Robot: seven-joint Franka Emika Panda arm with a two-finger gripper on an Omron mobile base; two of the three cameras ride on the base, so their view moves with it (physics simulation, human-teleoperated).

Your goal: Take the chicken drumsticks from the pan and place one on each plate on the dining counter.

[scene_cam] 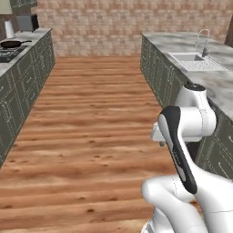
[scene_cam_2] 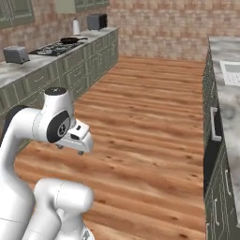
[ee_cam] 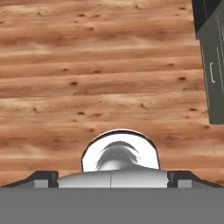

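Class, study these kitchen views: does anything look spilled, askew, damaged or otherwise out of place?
Nothing stands out. The pan sits level on the black gas hob, with the toaster upright on the same worktop. The sink and its faucet look intact, and the wooden floor shows no spills. The folded arm's hand carries nothing.

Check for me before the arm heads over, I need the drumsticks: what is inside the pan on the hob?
The pan sits on the hob, far off. Its inside looks dark; too small to make out any drumsticks.
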